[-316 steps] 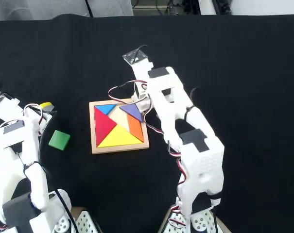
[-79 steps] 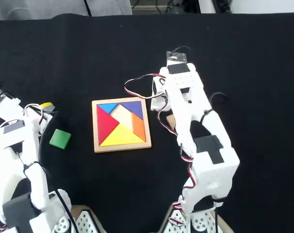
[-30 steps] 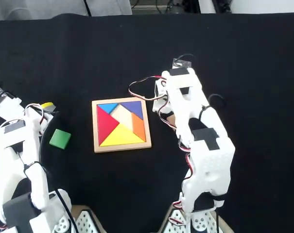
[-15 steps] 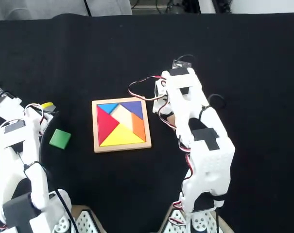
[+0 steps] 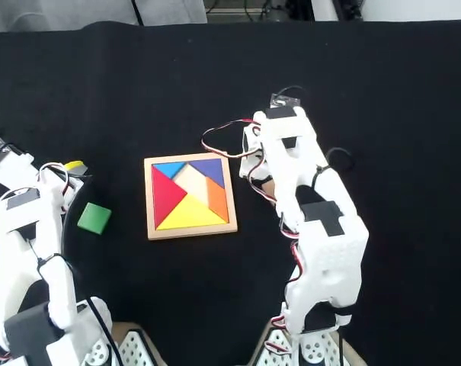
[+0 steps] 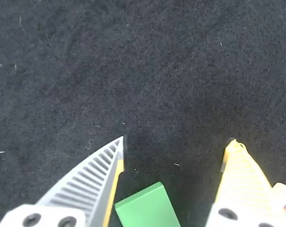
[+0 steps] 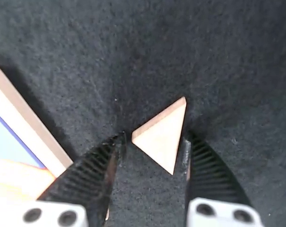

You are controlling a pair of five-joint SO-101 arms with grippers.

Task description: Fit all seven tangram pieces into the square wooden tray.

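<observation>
The square wooden tray [image 5: 190,232] holds a blue triangle, a purple piece [image 5: 209,168], a red triangle [image 5: 163,197], a yellow triangle [image 5: 188,216] and an orange piece, with a bare patch in the middle. A pale wooden triangle [image 7: 162,134] lies on the cloth just right of the tray [image 7: 24,122]. My right gripper [image 7: 153,139] is open and low over it, one finger on each side. A green square [image 5: 94,218] lies left of the tray. My left gripper [image 6: 177,144] hangs open beyond the green square [image 6: 145,209].
Black cloth covers the whole table. The right arm [image 5: 291,152] stands close beside the tray's right edge, with its cables looping over the tray's far corner. The left arm [image 5: 24,213] stands at the left edge of the table.
Since the earliest frame the purple piece has settled flat in the tray, and the right arm has moved from the tray's far corner to its right side. Nothing has moved in the last second.
</observation>
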